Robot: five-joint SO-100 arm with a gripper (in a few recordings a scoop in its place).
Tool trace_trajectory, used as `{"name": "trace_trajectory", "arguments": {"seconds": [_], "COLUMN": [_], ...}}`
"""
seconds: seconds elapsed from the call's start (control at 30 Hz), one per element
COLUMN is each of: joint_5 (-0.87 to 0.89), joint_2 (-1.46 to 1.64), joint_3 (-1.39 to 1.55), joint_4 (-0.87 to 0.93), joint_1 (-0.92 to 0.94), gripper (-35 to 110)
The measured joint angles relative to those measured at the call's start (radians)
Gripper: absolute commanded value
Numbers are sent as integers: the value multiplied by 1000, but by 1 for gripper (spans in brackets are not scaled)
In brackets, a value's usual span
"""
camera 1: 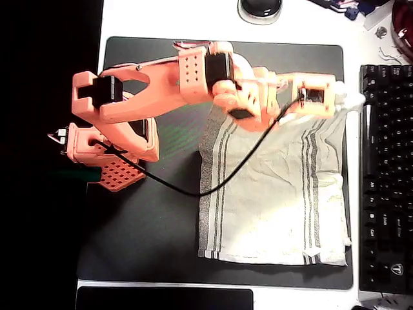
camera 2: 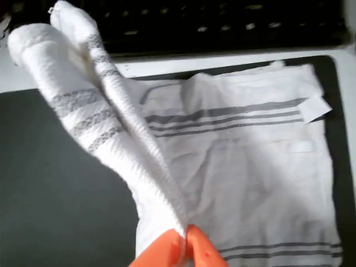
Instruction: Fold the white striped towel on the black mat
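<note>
1. Orange claw (camera 2: 183, 245) is clamped tight on a pinched fold of the white striped towel (camera 1: 271, 200).
2. The rest of the towel lies wrinkled on the black mat (camera 1: 148, 226), beside the keyboard (camera 1: 385, 174).

White tabletop (camera 1: 222, 19) under bright light | black keyboard (camera 1: 386, 174) along right edge | round dark object (camera 1: 259, 8) at far edge | darkness at left

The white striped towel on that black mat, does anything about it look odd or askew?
Yes. The white, grey-striped cloth towel lies wrinkled on the large black fabric mat, not flat. One corner is bunched into a twisted strip, pinched in the orange two-finger gripper near the black keyboard.
</note>
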Motion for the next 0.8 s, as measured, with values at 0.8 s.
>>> {"name": "trace_trajectory", "arguments": {"seconds": [0.8], "joint_5": [-393], "joint_2": [-167], "joint_3": [325], "joint_4": [-436], "joint_1": [592], "gripper": [0]}}
